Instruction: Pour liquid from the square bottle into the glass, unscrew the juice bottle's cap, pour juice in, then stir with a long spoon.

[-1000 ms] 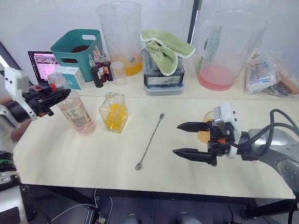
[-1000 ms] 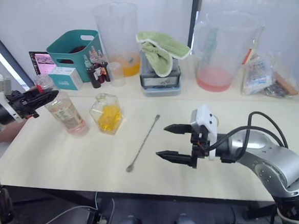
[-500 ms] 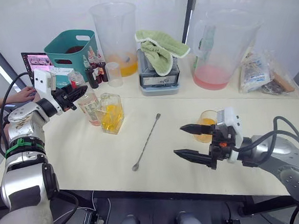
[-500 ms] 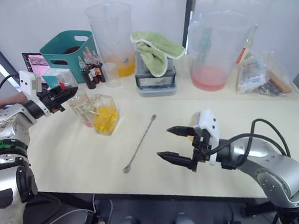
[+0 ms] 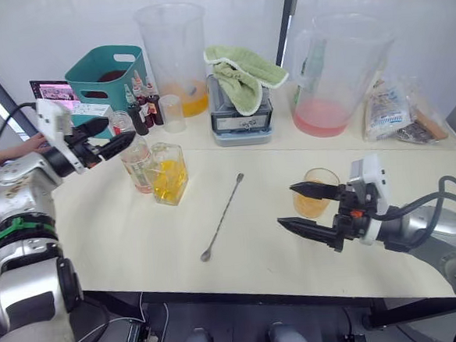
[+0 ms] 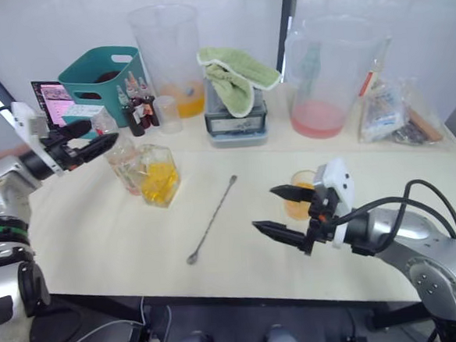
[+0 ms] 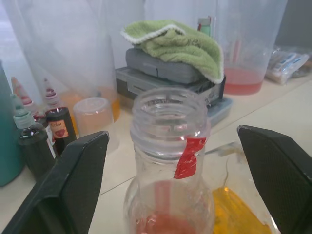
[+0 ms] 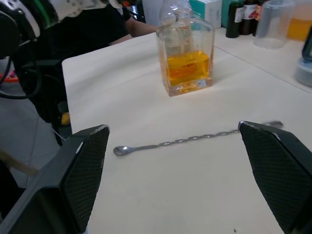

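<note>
Your left gripper (image 5: 114, 137) has let go of the slim clear plastic juice bottle (image 5: 136, 165): a second ago its black fingers were at the neck with the bottle carried further out to the left, and now the bottle stands on the cream table (image 5: 123, 241), just beside and partly behind the square clear glass bottle of yellow liquid (image 5: 169, 172). The left fingers are spread wide either side of the neck, touching nothing. In the left wrist view the bottle's mouth is open, no white cap on it, only a red strip hanging at the threads; where the cap went you cannot tell. A little pink liquid sits low in the bottle. The small clear tumbler (image 5: 312, 194) stands behind your right gripper (image 5: 302, 205), holding orange liquid, so both pours look done. That leaves the stir. The thin silver long spoon (image 5: 224, 215) lies flat on the table between the bottles and the right gripper, untouched. The right fingers stand wide apart and empty, hovering near the tumbler and pointing toward the spoon.
</note>
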Controlling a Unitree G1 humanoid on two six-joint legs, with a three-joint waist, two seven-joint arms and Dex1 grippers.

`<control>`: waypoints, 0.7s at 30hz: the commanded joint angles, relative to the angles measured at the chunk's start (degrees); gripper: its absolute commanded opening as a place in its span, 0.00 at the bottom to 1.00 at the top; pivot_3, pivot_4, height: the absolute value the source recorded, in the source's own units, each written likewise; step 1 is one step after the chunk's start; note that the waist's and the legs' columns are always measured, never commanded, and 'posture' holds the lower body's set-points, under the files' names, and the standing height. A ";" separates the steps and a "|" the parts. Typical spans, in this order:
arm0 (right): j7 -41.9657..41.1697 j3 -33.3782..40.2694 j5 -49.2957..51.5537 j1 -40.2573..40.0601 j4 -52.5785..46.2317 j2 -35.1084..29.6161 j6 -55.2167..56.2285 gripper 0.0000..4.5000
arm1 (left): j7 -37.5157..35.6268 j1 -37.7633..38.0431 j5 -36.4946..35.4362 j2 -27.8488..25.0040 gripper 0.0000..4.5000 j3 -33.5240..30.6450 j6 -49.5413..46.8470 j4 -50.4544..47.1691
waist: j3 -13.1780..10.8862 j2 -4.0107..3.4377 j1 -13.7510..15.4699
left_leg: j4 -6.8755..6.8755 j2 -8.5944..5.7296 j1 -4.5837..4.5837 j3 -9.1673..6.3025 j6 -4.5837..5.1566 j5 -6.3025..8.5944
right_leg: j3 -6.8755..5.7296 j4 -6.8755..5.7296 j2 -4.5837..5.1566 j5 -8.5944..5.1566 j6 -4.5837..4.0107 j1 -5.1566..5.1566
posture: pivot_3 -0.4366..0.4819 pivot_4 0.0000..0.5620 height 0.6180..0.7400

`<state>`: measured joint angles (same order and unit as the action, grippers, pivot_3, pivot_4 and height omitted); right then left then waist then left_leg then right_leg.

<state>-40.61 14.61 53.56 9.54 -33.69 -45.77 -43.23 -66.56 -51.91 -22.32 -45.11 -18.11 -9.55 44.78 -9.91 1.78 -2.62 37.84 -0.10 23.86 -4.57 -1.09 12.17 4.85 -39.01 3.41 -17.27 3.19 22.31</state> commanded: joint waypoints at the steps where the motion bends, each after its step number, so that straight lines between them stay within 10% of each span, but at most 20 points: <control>1: 0.58 7.28 3.46 -0.56 0.55 -1.43 -0.45 1.00 | -0.90 4.07 -4.32 -3.96 0.99 -4.11 -5.52 -7.89 | 0.00 0.00 0.01 | 0.00 0.01 -0.03 0.00 0.00 0.00 | 0.00 -0.02 0.00 0.00 0.00 -0.01 | 0.48 0.27 1.00; 7: -3.42 18.80 -1.92 -10.38 10.03 -3.90 3.30 1.00 | -0.29 19.59 -8.62 -8.04 0.99 -11.69 -10.97 -15.98 | 0.00 -0.01 0.60 | -0.04 0.02 -0.07 0.02 0.00 0.00 | 0.01 0.05 0.04 0.00 -0.01 -0.08 | 0.48 0.27 1.00; 21: -12.02 33.72 -15.33 -25.10 31.82 0.61 23.72 1.00 | 5.84 46.34 -9.58 0.51 0.99 -19.25 -3.51 -28.71 | 0.01 -0.02 1.83 | -0.05 0.14 -0.22 0.26 -0.02 0.01 | 0.17 0.24 0.13 0.04 -0.11 -0.19 | 0.48 0.27 1.00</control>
<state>-52.10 44.30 38.93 -14.53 -3.19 -45.49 -22.45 -61.64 -5.84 -30.62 -44.20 -35.25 -13.60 19.39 -9.90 1.76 -0.79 37.79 0.04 23.63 -4.31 -1.11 12.18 5.03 -38.77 3.55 -17.23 3.08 22.09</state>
